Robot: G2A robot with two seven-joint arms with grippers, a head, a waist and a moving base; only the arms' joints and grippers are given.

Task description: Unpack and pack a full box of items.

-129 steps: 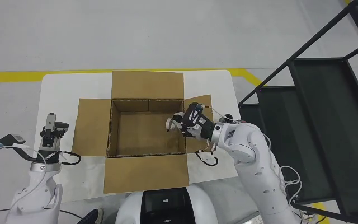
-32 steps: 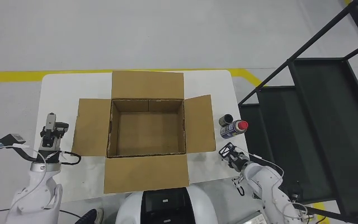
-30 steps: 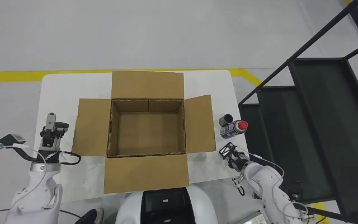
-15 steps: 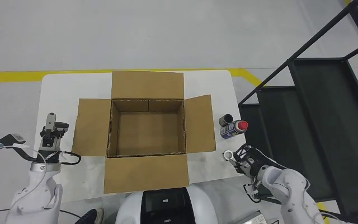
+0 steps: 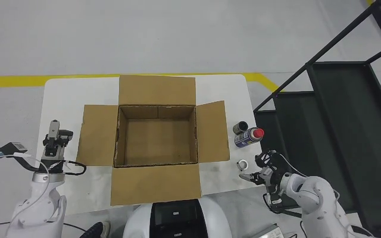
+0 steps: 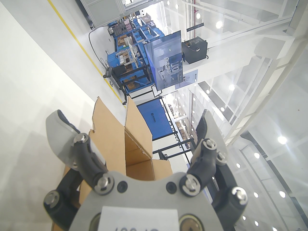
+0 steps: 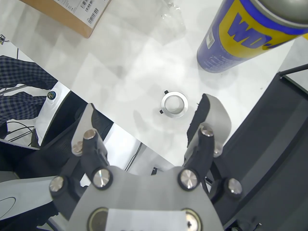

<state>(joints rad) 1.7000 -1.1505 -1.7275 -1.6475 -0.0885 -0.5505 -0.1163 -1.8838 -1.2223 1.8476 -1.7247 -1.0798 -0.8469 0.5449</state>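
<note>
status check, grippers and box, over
Left gripper open, left of box. Right gripper open, at small ring on table. The box open, empty. Spray can close beside ring.

We get the top view from above the arms, facing down at a slant, far enough to take in the whole table (image 5: 65,95) and the open box (image 5: 157,89). The left wrist view sits behind the left gripper (image 6: 131,118), low beside the table, tilted up over the box (image 6: 134,131) toward the hall ceiling. The right wrist view looks down from close, past the right gripper (image 7: 147,104), at the spray can (image 7: 240,37) and ring (image 7: 174,104). The top view shares both, spray can (image 5: 247,138) and ring (image 5: 243,165).
</note>
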